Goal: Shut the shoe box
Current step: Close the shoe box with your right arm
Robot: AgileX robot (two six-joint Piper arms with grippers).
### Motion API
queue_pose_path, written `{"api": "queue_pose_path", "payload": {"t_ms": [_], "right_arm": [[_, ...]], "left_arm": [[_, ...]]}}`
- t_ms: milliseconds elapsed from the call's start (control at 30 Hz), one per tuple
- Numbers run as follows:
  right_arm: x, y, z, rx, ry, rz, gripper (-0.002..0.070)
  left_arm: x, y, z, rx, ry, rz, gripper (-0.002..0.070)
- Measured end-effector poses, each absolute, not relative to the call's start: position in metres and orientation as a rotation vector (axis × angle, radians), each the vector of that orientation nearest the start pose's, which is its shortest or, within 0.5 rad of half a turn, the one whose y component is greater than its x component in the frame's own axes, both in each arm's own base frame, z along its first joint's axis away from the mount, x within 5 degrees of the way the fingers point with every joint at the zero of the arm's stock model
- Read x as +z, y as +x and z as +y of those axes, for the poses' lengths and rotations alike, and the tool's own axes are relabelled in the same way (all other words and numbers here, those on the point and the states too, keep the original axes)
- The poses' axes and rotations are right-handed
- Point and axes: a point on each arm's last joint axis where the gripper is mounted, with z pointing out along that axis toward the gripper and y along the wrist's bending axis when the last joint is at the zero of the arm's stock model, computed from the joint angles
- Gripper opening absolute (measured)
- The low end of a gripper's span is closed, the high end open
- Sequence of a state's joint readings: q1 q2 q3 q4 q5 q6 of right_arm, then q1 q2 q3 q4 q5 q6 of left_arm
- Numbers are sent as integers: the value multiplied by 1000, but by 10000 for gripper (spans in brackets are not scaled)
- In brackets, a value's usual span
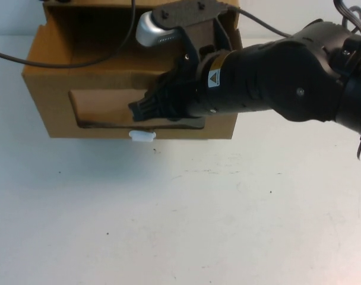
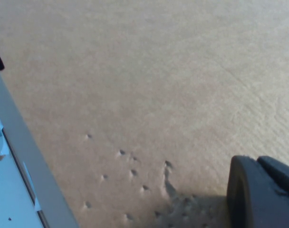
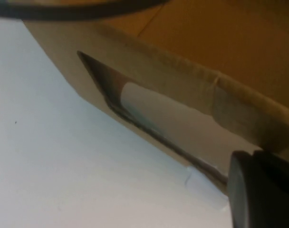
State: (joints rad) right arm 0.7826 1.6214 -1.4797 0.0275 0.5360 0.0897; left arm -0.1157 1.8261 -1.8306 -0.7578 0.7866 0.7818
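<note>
shoe box (image 1: 56,89) long axis left-right, window facing robot | right gripper (image 1: 146,108) at window, grip unclear | left gripper (image 2: 261,192) beside cardboard, grip unclear

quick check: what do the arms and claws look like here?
Right arm: glossy black casing, a yellow warning-triangle sticker near the wrist, a silver camera on a dark bracket above, grey cables trailing. Right claw: matte black, by the shoe box window. Left claw: only a rounded black tip, by cardboard.

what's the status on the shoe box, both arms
Right gripper at the shoe box front window, above the white pull tab. Left gripper close over bare cardboard. Box top open; cable draped across it.
</note>
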Motion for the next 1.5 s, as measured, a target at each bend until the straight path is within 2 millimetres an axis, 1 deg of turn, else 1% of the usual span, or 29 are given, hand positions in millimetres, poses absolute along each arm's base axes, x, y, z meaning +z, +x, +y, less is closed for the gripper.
{"api": "queue_pose_path", "payload": {"t_ms": [100, 267, 367, 533, 600, 733, 833, 967, 1200, 1333, 1500], "right_arm": [[362, 278, 267, 529, -699, 2062, -11], [362, 299, 267, 542, -632, 2061, -11], [363, 311, 270, 543, -612, 2057, -11], [360, 335, 276, 542, -578, 2075, -11], [361, 340, 276, 551, -582, 2095, -11], [364, 337, 277, 623, -645, 2145, -11], [369, 333, 278, 664, -672, 2138, -11], [372, 333, 278, 670, -673, 2114, -11], [379, 338, 278, 668, -631, 2033, -11], [380, 341, 276, 666, -617, 2023, -11], [372, 351, 273, 657, -588, 2034, -11]], "left_arm": [[391, 417, -93, -487, 613, 1977, -2], [391, 417, -93, -488, 611, 1978, -2], [391, 417, -93, -488, 611, 1978, -2], [392, 417, -93, -487, 612, 1975, -2], [392, 416, -93, -487, 613, 1974, -2], [392, 416, -93, -487, 613, 1974, -2], [392, 416, -93, -487, 613, 1974, -2], [392, 416, -93, -488, 614, 1975, -2], [392, 416, -93, -490, 618, 1978, -2], [392, 416, -93, -490, 618, 1978, -2], [392, 416, -93, -491, 619, 1978, -2]]}}
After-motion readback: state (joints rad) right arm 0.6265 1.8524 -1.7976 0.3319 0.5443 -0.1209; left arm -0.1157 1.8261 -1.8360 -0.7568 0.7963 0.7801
